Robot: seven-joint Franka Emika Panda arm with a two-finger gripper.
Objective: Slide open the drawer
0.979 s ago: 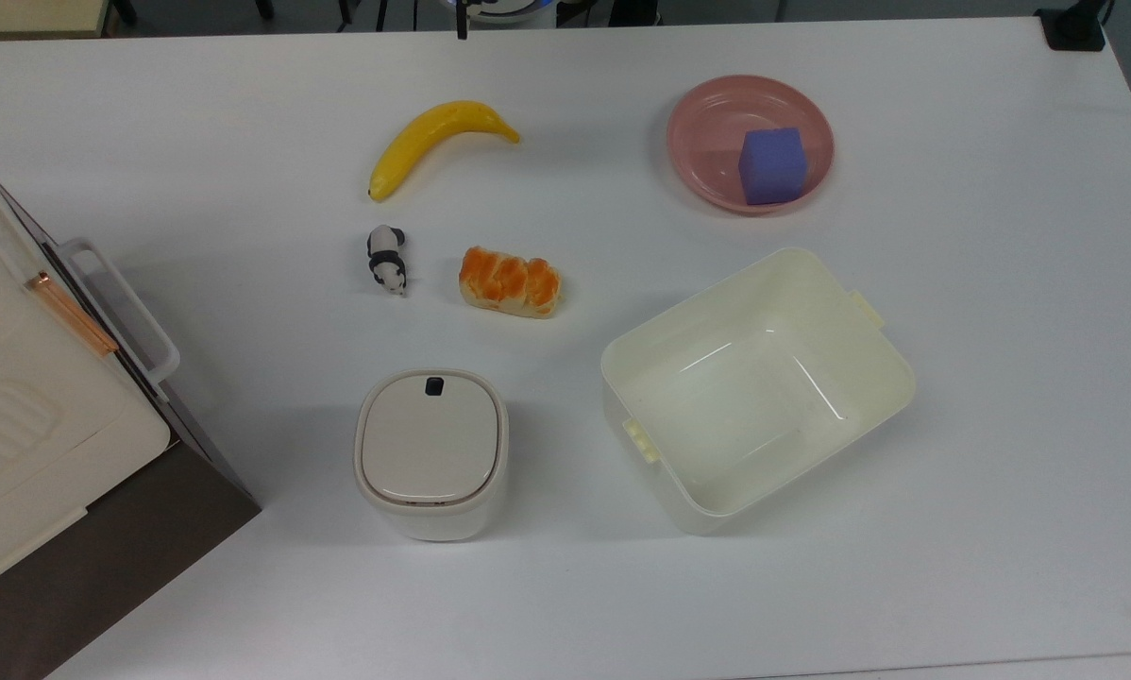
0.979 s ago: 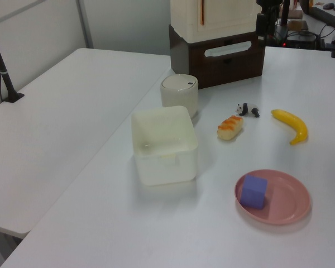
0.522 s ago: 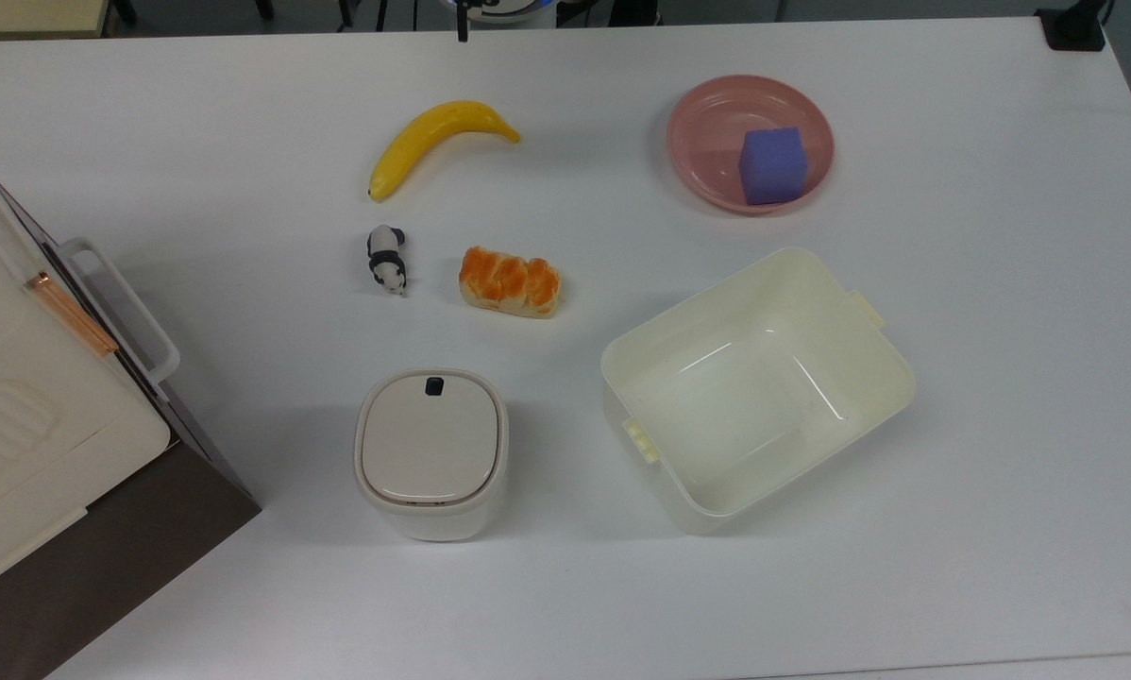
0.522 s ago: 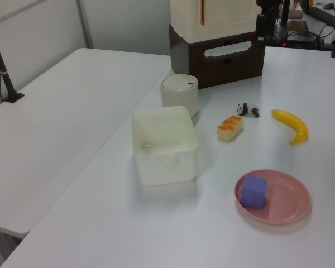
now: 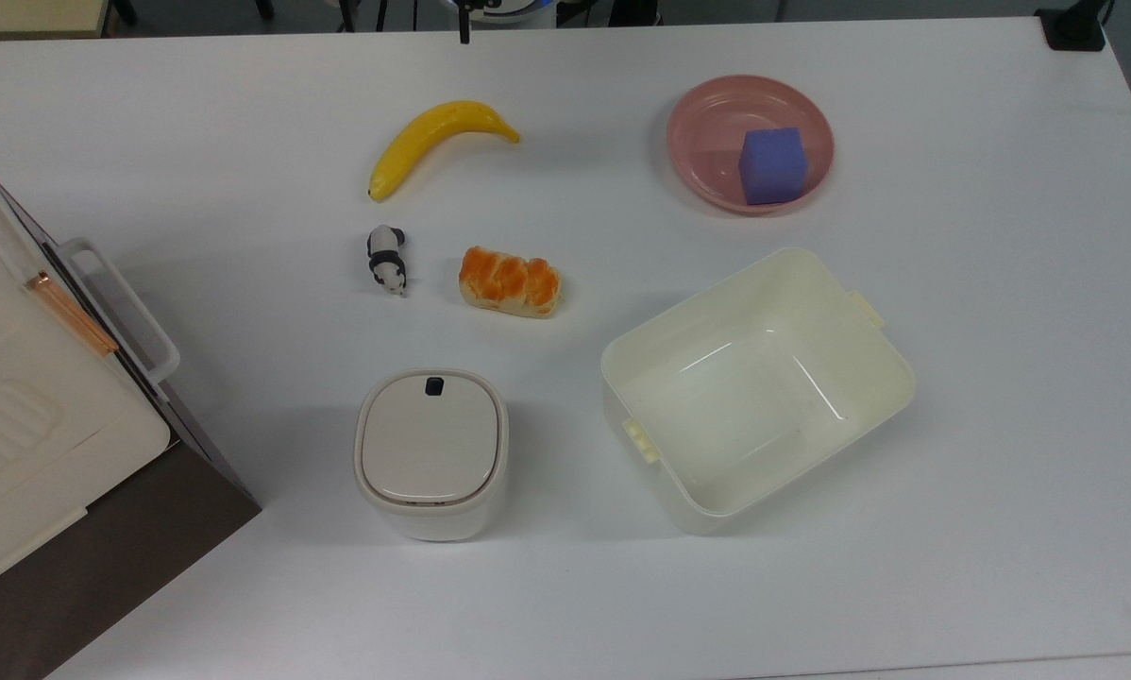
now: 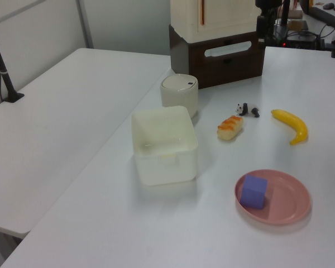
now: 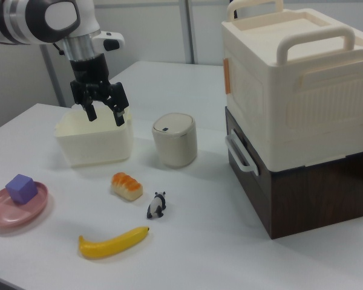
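Note:
The drawer (image 7: 235,134) is the dark brown front under a cream case, and it sits flush in its brown cabinet. Its white loop handle (image 7: 241,154) faces the table; the handle (image 5: 122,307) lies at the top view's left edge, and the handle (image 6: 228,49) is at the far end of the table in the left view. My gripper (image 7: 104,116) hangs open and empty at the right view's left, in front of the cream tub (image 7: 72,148) and well apart from the drawer.
On the table lie a banana (image 5: 438,137), a small panda figure (image 5: 386,258) and a bread roll (image 5: 510,281). A white lidded bin (image 5: 430,449) stands near the cabinet. A pink plate (image 5: 698,113) holds a purple cube (image 5: 771,165). The cream case (image 7: 296,78) tops the cabinet.

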